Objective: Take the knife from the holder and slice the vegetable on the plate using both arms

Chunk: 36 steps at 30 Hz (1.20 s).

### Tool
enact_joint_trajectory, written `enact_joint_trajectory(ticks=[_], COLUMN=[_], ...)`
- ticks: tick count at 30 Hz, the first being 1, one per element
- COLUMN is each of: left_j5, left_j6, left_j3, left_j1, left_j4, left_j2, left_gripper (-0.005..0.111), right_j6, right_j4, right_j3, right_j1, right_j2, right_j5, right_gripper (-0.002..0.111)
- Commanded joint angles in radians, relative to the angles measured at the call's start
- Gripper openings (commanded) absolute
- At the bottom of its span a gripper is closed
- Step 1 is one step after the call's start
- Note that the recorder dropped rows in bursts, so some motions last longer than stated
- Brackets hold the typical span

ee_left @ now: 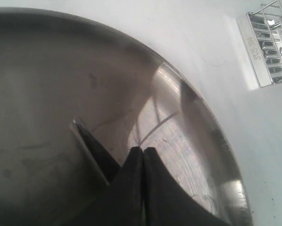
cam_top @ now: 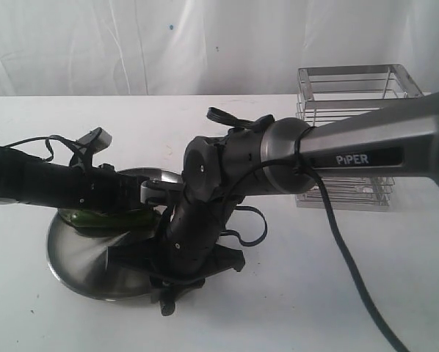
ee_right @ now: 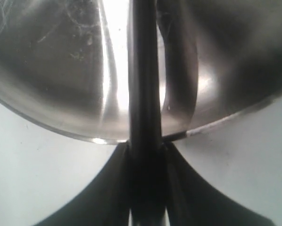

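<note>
The steel plate [cam_top: 73, 257] lies at the front left, with the dark-green vegetable [cam_top: 102, 218] along its far side. My left gripper [ee_left: 143, 149] is shut low over the plate [ee_left: 188, 155], and the knife's blade tip shows beyond its fingers. The vegetable's body shows beside its fingers. My right gripper [ee_right: 145, 147] is shut on the black knife [ee_right: 143, 70], which reaches out over the plate [ee_right: 46, 70] from its near rim. In the exterior view the right arm [cam_top: 205, 213] hides the knife. The wire holder [cam_top: 352, 95] stands at the back right.
The right arm's grey "PIPER" section [cam_top: 366, 147] crosses from the right over the table, trailing a black cable [cam_top: 352, 271]. The left arm [cam_top: 51, 183] comes in from the left. A white cloth backdrop hangs behind the white table [cam_top: 337, 293].
</note>
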Motion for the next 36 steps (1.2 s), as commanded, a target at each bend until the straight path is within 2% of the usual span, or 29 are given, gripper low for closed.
enact_joint_trajectory(ticks=[1, 22, 36], left_j5=[-0.006, -0.027, 0.054], left_j6=[-0.097, -0.132, -0.132], left_j3=[0.017, 0.017, 0.017], left_j1=[-0.003, -0.003, -0.001], left_j4=[0.076, 0.119, 0.111], left_j2=[0.047, 0.05, 0.0], left_gripper=[0.0, 0.0, 0.0], right_j6=[-0.016, -0.016, -0.008], right_j4=[-0.005, 0.02, 0.02], right_j3=[-0.002, -0.002, -0.002], right_j1=[0.0, 0.016, 0.02], right_j2=[-0.004, -0.004, -0.006], right_j5=[0.019, 0.248, 0.129], right_gripper=[0.0, 0.0, 0.0])
